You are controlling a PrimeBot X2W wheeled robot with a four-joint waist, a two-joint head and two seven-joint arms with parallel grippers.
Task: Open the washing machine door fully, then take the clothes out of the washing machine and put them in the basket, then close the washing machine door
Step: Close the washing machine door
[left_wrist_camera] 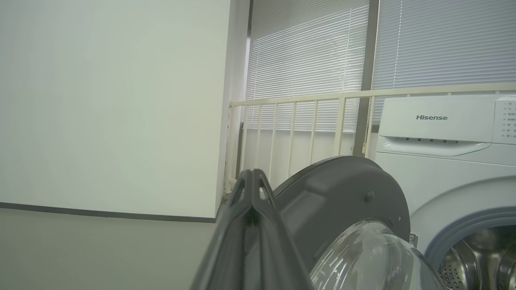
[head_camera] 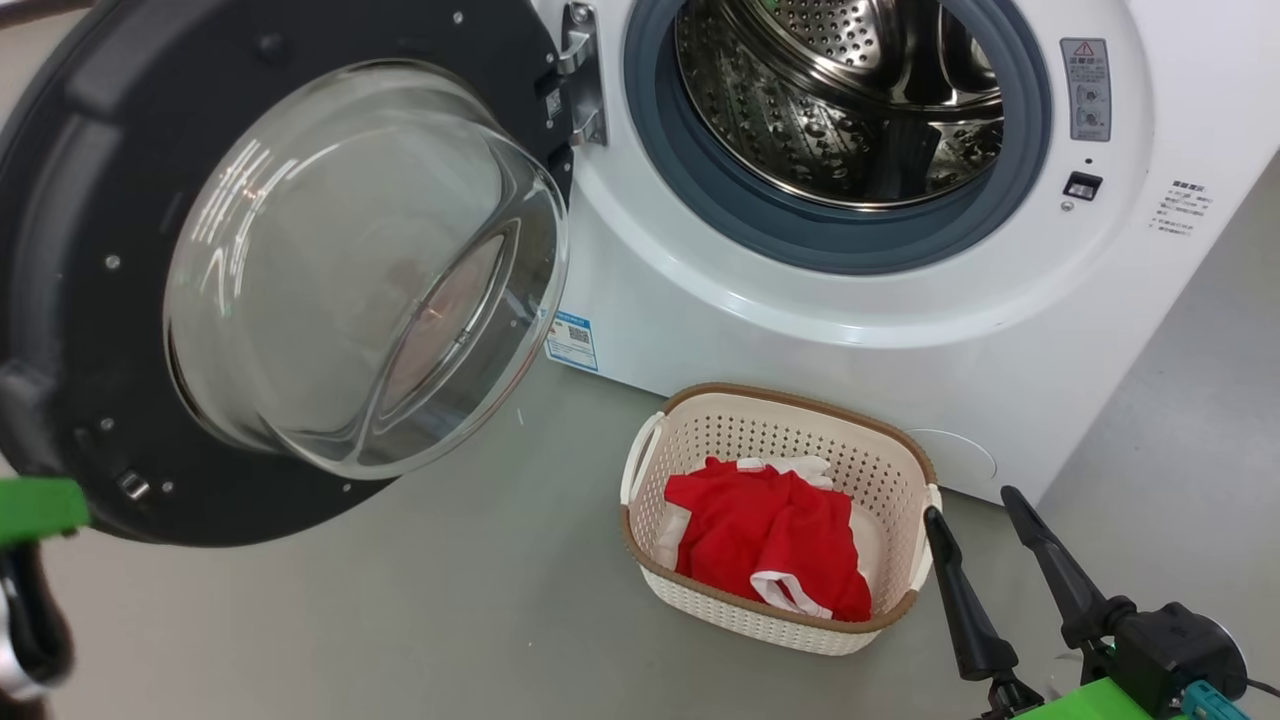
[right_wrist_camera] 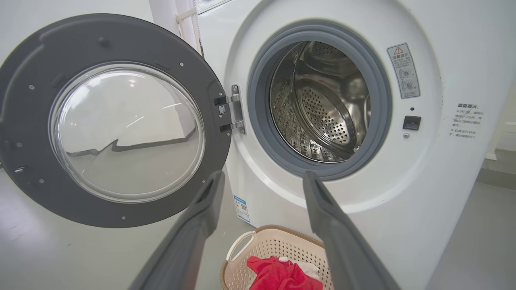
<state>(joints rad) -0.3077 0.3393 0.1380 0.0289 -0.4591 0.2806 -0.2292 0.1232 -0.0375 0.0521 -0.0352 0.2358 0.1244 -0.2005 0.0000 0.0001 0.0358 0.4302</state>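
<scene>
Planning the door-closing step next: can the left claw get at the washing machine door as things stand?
Probably yes. The left claw, shut, sits close to the outer rim of the washing machine door, and nothing shows between them. The door stands wide open.

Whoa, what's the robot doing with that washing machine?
The robot is emptying the washing machine. Its door hangs wide open, the drum looks empty, and the red clothes lie in the basket on the floor. The right tool is open beside the basket, holding nothing. The left tool is shut, close to the door. Closing the door is what's left.
</scene>
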